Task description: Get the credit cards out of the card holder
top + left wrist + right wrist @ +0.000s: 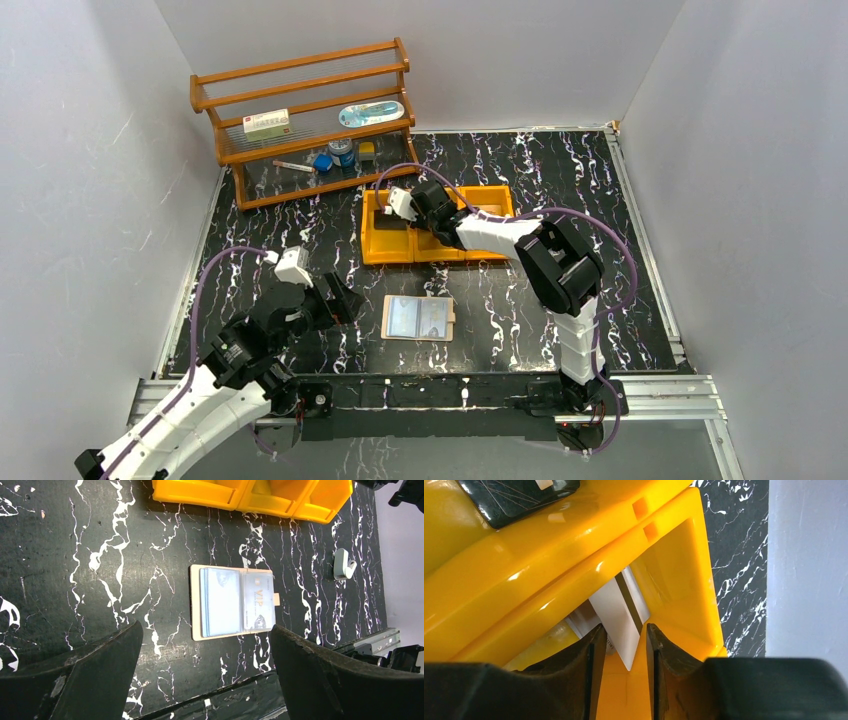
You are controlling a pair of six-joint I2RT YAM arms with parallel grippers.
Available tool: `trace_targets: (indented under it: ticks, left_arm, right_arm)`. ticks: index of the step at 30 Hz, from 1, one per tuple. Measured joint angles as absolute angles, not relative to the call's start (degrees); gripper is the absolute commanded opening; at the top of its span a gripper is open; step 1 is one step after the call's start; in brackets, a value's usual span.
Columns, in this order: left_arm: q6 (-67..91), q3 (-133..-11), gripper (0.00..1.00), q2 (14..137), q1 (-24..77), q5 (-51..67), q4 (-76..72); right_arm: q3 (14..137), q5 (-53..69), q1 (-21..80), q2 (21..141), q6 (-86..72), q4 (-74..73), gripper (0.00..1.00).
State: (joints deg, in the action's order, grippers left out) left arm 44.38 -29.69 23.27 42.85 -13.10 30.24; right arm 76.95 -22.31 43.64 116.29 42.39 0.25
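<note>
The card holder [418,318] [232,602] lies open and flat on the black marbled table, with cards in both pale blue pockets, one of them a VIP card [257,600]. My left gripper [345,300] [205,626] hovers open just left of the holder, with nothing between its fingers. My right gripper [405,205] [624,627] reaches into a compartment of the yellow bin [372,255] [674,555]. Its jaws stand apart around the corner of a white credit card [616,615] with a dark stripe, which rests in the bin. A dark card [519,495] lies in the neighbouring compartment.
A wooden rack [300,110] with small items stands at the back left. A small white-teal clip [344,564] lies on the table to the right of the holder. Grey walls enclose three sides, and a metal rail [660,395] runs along the near edge.
</note>
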Motion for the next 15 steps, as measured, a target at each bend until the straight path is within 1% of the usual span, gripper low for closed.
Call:
trace_targets:
  ticks: [2,15]
  left_arm:
    - [44.4,-29.7,0.98,23.8,42.9,-13.1,30.2]
    - [44.3,-29.7,0.98,26.3,42.9,-12.4,30.0]
  right_arm:
    - [76.9,-21.7,43.5,116.2,41.3,0.2,0.49]
    - [76.9,-18.9,42.0,115.4,34.4,-0.4,0.58]
